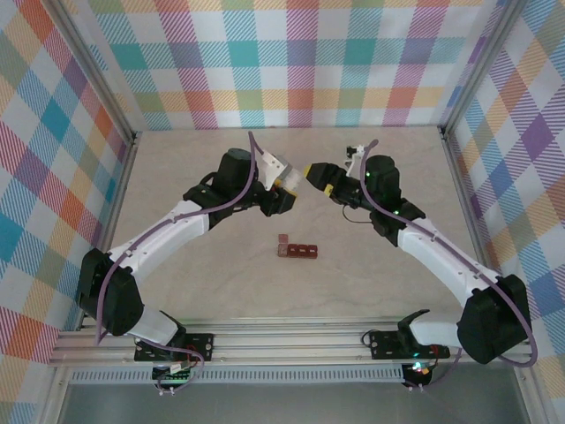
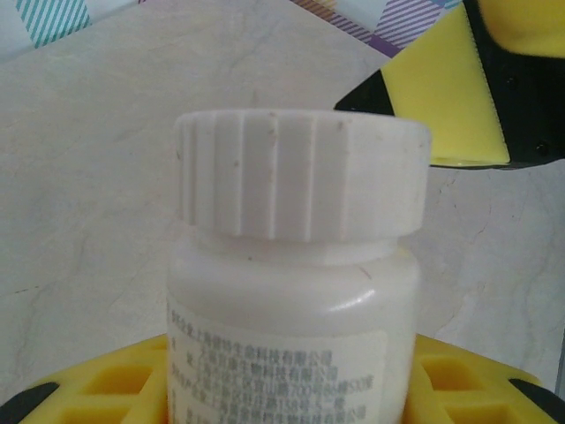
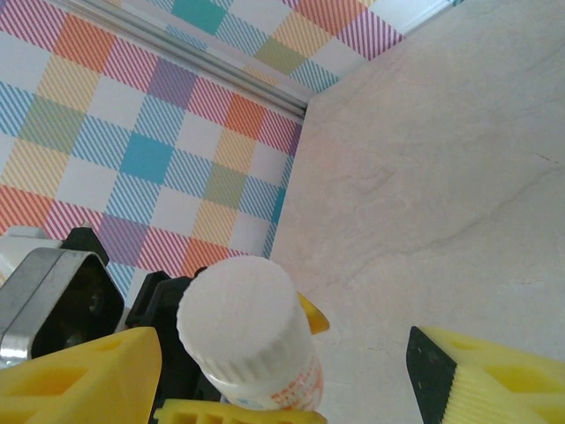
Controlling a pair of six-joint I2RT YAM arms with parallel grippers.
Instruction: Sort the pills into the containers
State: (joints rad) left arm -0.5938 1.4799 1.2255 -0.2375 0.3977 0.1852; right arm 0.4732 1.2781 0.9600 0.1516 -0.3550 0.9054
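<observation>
step: opening the bottle, judged. Left claw (image 1: 284, 187) holds the white bottle (image 1: 288, 179) up off the worktop (image 1: 177, 177), cap (image 2: 300, 172) pointing to 3 o'clock in the top view, toward the right claw (image 1: 316, 174).
left claw: clenched on the bottle body; yellow pads (image 2: 132, 389) show either side of it at 6 o'clock in the left wrist view.
right claw: released, jaws spread. In the right wrist view one yellow finger (image 3: 79, 375) sits at 8 o'clock and the other at 4 o'clock, cap (image 3: 238, 314) between them w/ gaps both sides, not touching as far as I can tell.
cap: ribbed, white, on the bottle. No pills visible anywhere.
pill box: dark red-brown strip (image 1: 297, 250) flat on the worktop at 6 o'clock from the claws, well apart from both. One lid at its left end looks flipped up; rest too small to tell.
next move, judged: right claw needs to close square on the cap ribs and twist while left holds firm. Then tip the bottle over the pill box.
risk: weak grip slips on the ribs; bottle may turn in the left pads.
writing: label (image 2: 282, 375) on bottle front, rows of small Chinese print, too blurred to read; no brand made out. Reddish print on the label edge in the right wrist view, also unreadable.
</observation>
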